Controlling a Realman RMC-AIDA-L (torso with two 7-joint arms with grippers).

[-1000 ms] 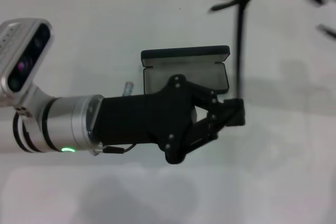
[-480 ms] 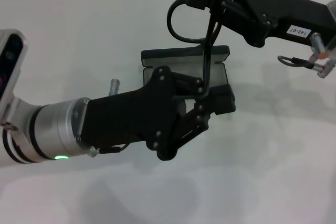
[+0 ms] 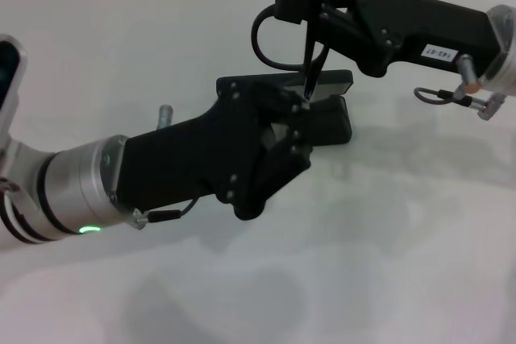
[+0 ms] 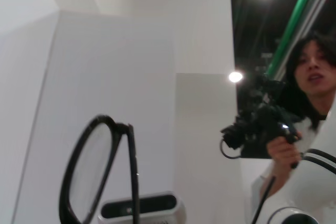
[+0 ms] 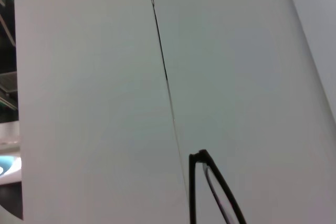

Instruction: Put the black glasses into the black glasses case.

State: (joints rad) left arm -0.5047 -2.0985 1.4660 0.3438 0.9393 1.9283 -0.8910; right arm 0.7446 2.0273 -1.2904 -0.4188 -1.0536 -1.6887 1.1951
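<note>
The black glasses (image 3: 310, 46) hang upright above the table, one slim temple arm pointing down. My right gripper (image 3: 310, 2) comes in from the upper right and is shut on the frame near its top. My left gripper (image 3: 305, 114) reaches in from the left and is shut on the tip of the lower temple arm. The black glasses case (image 3: 322, 82) lies open on the table just behind and under the left gripper, which hides most of it. The glasses also show close up in the left wrist view (image 4: 128, 171) and in the right wrist view (image 5: 191, 192).
The white table (image 3: 387, 263) spreads around the case. A loose cable loop (image 3: 439, 96) hangs from the right wrist. The left wrist view shows a person (image 4: 310, 77) standing farther off holding a dark device.
The right arm came in from the upper right, already closed on the glasses. The left gripper moved left and toward the case, with the temple tip in it.
</note>
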